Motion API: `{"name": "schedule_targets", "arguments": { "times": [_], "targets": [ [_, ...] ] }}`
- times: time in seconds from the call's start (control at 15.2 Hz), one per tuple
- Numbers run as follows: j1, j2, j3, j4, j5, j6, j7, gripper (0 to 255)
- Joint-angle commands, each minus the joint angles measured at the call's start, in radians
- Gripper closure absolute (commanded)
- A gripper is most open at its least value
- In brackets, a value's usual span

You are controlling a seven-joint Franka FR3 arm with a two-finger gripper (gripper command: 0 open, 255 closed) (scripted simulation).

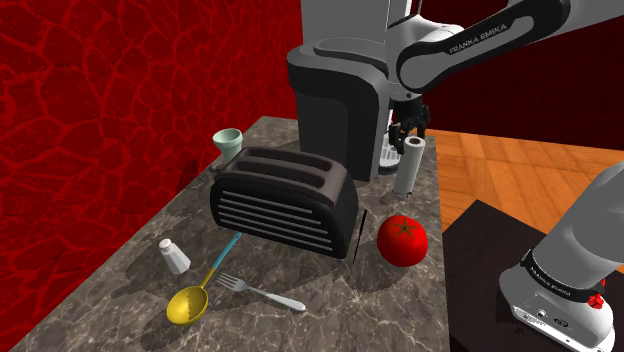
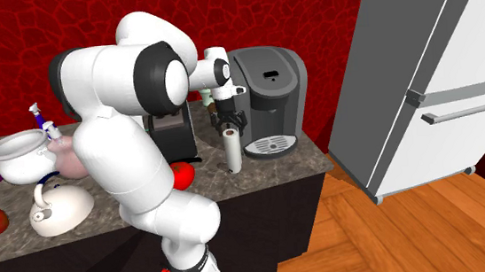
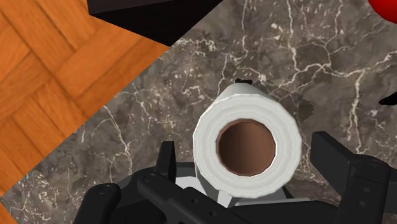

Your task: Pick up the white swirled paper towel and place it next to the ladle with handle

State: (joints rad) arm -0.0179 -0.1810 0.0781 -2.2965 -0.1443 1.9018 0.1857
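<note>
The white paper towel roll (image 1: pixel 408 168) stands upright on the marbled worktop (image 1: pixel 330 300), just beside the dark coffee machine (image 1: pixel 335 120), at 2 o'clock from the black toaster (image 1: pixel 285 200) in the shoulder view. The hand (image 1: pixel 409 133) hangs right over it, fingers apart, neither touching the roll. The yellow ladle (image 1: pixel 205 285) lies well apart, at 7 o'clock from the toaster.

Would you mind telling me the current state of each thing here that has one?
paper towel: upright on the counter, not gripped.
gripper: open, right above the paper towel.
ladle: lying flat.
fork: lying flat.
shaker: upright.
cup: upright.
fridge: doors shut.
</note>
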Motion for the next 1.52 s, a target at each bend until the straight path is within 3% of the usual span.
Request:
{"name": "schedule_targets", "arguments": {
  "times": [0.0,0.33,0.4,0.99,1.45],
  "targets": [
    [-0.001,0.0,-0.001,-0.004,-0.001,0.004,0.0,0],
    [-0.001,0.0,-0.001,-0.003,-0.001,0.004,0.0,0],
    [-0.001,0.0,-0.001,-0.003,-0.001,0.004,0.0,255],
    [-0.001,0.0,-0.001,-0.004,-0.001,0.004,0.0,255],
    [0.001,-0.033,-0.001,0.059,0.006,-0.091,-0.015,255]
  ]
}}
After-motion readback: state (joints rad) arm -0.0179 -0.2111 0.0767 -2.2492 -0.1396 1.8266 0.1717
